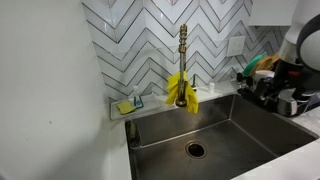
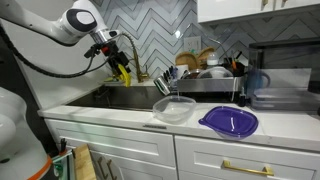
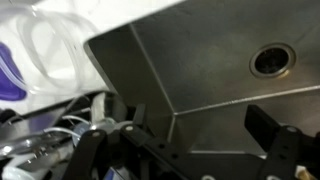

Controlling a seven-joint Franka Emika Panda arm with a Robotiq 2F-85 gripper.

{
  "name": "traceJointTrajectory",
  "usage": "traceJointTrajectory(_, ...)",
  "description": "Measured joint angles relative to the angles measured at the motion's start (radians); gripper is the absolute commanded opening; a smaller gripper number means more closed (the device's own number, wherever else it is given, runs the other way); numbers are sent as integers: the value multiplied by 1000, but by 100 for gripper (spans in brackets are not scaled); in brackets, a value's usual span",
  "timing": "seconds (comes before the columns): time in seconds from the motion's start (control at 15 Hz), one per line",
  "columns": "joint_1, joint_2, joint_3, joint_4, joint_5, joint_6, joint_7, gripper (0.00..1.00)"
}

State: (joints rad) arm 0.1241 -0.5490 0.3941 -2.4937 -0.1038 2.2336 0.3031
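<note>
The white tabletop [image 2: 110,113] is running along a tiled wall, and the steel sink [image 1: 240,125] is sitting sunk into it, close to its back edge. The arm [image 2: 60,25] is reaching in over that sink. A rack [image 2: 205,82] full of dishes is standing along the back edge, just beside the sink. A clear bowl [image 2: 174,110] is resting near the front edge, and a purple lid [image 2: 229,122] is lying just beside it, also near the front edge.

The faucet [image 1: 183,45] is rising upright at the back edge, behind the middle of the sink. A yellow cloth [image 1: 182,92] is hanging draped over the faucet, its ends dangling above the back rim of the sink. A sponge [image 1: 125,107] is sitting in a small holder near the sink's back corner, well apart from the rack. The drain [image 1: 195,150] is showing in the sink floor.

The tool [image 2: 113,48] is hovering above the sink, and in an exterior view it is appearing just above the cloth, though that view is too small to tell whether the two are touching. In the wrist view the tool [image 3: 180,138] is looking down into the sink, with the bowl and lid showing at the upper left. Its dark fingers [image 3: 268,125] are standing wide apart, released, with nothing between them but bare steel.
</note>
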Motion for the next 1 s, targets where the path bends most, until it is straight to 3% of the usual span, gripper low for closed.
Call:
traceJointTrajectory(0.2, 4, 136, 12, 75, -44, 225, -33, 100)
traceJointTrajectory(0.27, 4, 167, 10, 89, -45, 244, -35, 100)
traceJointTrajectory(1.0, 8, 158, 2, 91, -45, 238, -35, 100)
